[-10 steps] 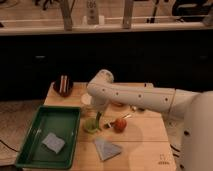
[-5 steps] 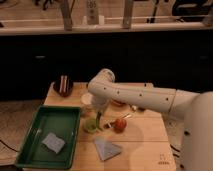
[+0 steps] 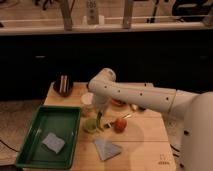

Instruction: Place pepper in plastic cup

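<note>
The green pepper [image 3: 99, 120] hangs slanted just right of the yellow-green plastic cup [image 3: 90, 126] on the wooden table [image 3: 145, 145], its lower end beside the cup's rim. My gripper [image 3: 98, 112] reaches down from the white arm [image 3: 135, 95] just right of the cup, at the pepper's upper end. A round orange-red fruit [image 3: 119, 124] lies just right of the cup. An opaque whitish cup [image 3: 87, 100] stands behind it.
A green tray [image 3: 30, 145] with a grey-blue sponge [image 3: 53, 142] sits at the left. A grey-blue cloth [image 3: 106, 148] lies in front of the cup. A dark bowl [image 3: 63, 86] stands at the back left. A dark counter runs behind the table.
</note>
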